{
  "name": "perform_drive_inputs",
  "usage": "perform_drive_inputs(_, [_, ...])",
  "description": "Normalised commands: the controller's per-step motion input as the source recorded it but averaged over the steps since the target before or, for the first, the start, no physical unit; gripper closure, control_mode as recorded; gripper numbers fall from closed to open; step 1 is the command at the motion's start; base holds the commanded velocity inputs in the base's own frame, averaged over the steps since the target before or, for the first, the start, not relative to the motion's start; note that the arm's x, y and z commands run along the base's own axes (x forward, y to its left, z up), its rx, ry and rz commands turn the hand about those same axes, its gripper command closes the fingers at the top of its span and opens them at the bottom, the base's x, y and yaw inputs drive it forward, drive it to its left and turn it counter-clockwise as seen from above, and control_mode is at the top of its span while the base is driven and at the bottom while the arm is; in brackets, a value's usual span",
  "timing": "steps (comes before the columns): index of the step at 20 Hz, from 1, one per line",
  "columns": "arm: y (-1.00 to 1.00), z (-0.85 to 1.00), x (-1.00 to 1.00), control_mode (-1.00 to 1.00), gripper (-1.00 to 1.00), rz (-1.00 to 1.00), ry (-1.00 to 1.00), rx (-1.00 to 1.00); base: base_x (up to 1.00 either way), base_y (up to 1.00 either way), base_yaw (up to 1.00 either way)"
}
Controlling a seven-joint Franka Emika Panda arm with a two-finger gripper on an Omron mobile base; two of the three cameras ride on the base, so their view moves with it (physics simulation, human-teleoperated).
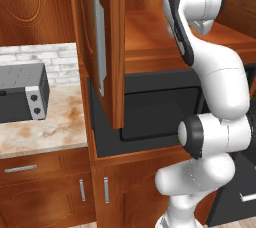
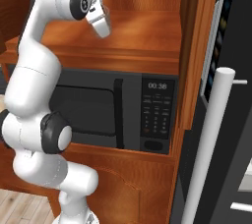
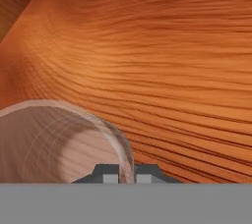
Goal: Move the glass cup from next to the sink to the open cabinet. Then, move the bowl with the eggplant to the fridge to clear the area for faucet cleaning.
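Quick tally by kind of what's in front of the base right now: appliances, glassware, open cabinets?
Appliances: 3, namely the toaster oven on the counter, the built-in microwave and the fridge.
Glassware: 1, the glass cup, its rim gripped in the shut pincer over the shelf.
Open cabinets: 1, the open cabinet above the microwave.
Total: 5

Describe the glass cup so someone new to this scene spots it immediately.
Start at the open cabinet, the reddish-brown wooden unit directly above the black microwave. In the hand view, the gripper is shut on the rim of the glass cup over the bare wooden shelf. It is the one translucent grey-white thing against the wood grain.
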Motion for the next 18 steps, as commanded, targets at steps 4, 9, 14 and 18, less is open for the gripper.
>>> perform_drive_inputs(4, [0.0, -0.45, 0.73, -1.0, 1.0, 0.0, 0.0, 0.0, 0.0, 0.0, 0.0])
perform_drive_inputs(9, [-0.01, -0.54, 0.91, -1.0, 1.0, 0.0, 0.0, 0.0, 0.0, 0.0, 0.0])
perform_drive_inputs(14, [0.0, -0.21, 0.31, -1.0, -1.0, 0.0, -0.01, 0.0, 0.0, 0.0, 0.0])
perform_drive_inputs(18, [0.0, 0.01, 0.0, -1.0, -1.0, 0.0, -0.03, 0.0, 0.0, 0.0, 0.0])
